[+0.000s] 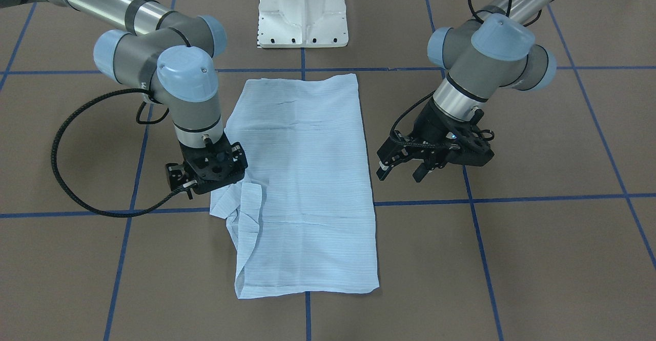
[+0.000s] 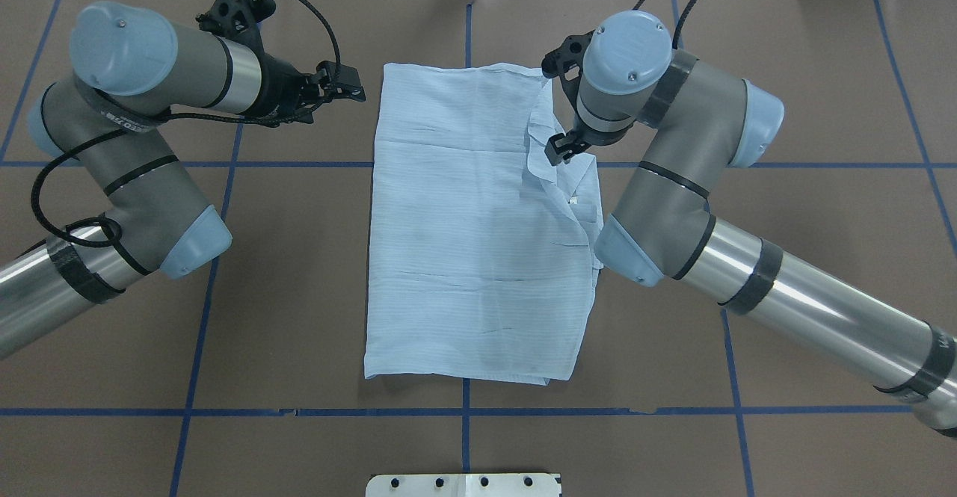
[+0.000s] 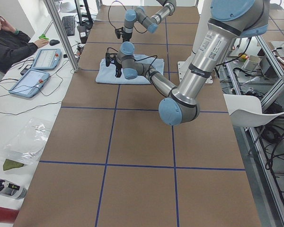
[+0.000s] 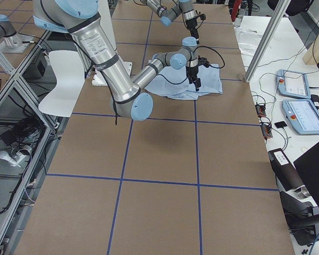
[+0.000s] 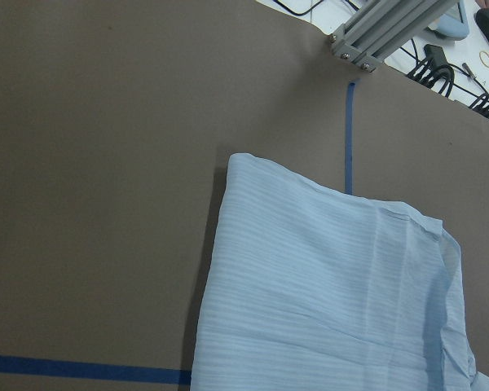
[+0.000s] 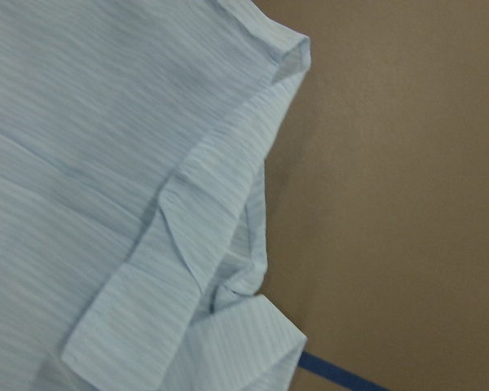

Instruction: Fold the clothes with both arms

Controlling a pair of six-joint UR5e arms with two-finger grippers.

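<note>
The left gripper [image 1: 400,175] hangs just beside the long edge of the shirt [image 1: 307,177], clear of the cloth. Its two fingers are spread apart with nothing between them. The right gripper [image 2: 558,149] points straight down over the opposite edge, right at a rumpled flap of cloth. Its fingertips are parted, not pinching the fabric.

There is one shirt, pale blue with fine stripes. It is folded into a long, narrow rectangle and lies flat in the middle of the table [image 1: 538,238], between the two grippers. Three of its edges are neat. The edge on the robot's right is untidy, with a folded flap and a loose bunch of cloth near the far corner.

There are two arms. The left arm [image 1: 487,59] and the right arm [image 1: 169,54] each bend in from the robot's side, with pale blue caps on the joints and a black cable looping off the wrist. One white base [image 1: 302,15] stands between them at the table's edge.

The table is covered in dull brown, crossed by blue tape lines [image 1: 512,198] that form a grid of big squares. Across it runs a white bench with a metal post [image 3: 61,33], two tablets [image 3: 31,81] and one keyboard [image 3: 68,24]. One person [image 3: 9,40] sits there.
</note>
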